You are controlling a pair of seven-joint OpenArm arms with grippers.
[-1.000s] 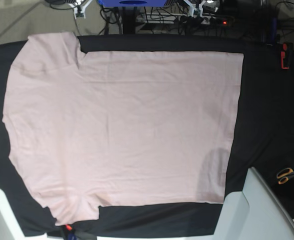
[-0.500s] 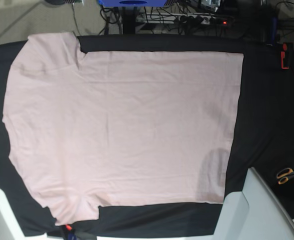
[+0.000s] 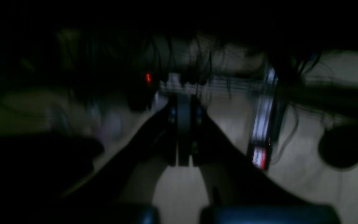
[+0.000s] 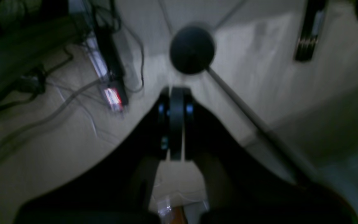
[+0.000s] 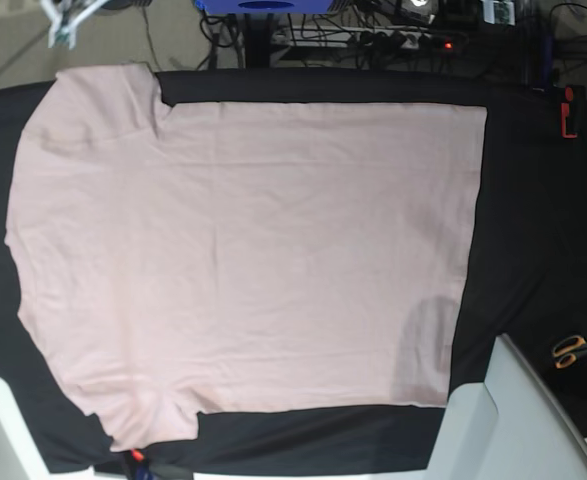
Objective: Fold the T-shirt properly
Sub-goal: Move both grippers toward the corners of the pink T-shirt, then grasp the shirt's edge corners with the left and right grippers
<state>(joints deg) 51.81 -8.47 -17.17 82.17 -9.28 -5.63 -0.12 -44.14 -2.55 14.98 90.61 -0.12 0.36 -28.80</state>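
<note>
The pale pink T-shirt (image 5: 243, 255) lies spread flat on the black table covering (image 5: 533, 230), sleeves at the left and hem at the right. No gripper touches it. In the left wrist view my left gripper (image 3: 183, 101) is shut with nothing between its jaws, over a dim floor with cables. My right gripper (image 4: 176, 91) is likewise shut and empty in the right wrist view, above pale floor. In the base view only white bits of both arms show beyond the table's far edge.
Orange-handled scissors (image 5: 571, 350) lie on the cloth at the right. A red and black tool (image 5: 569, 112) sits at the far right corner. A pale grey panel (image 5: 513, 420) juts in at the bottom right. Cables and a power strip (image 5: 393, 38) lie past the far edge.
The white arm parts at the base view's top edge have shifted outward, one leftwards and one rightwards. The T-shirt has not moved.
</note>
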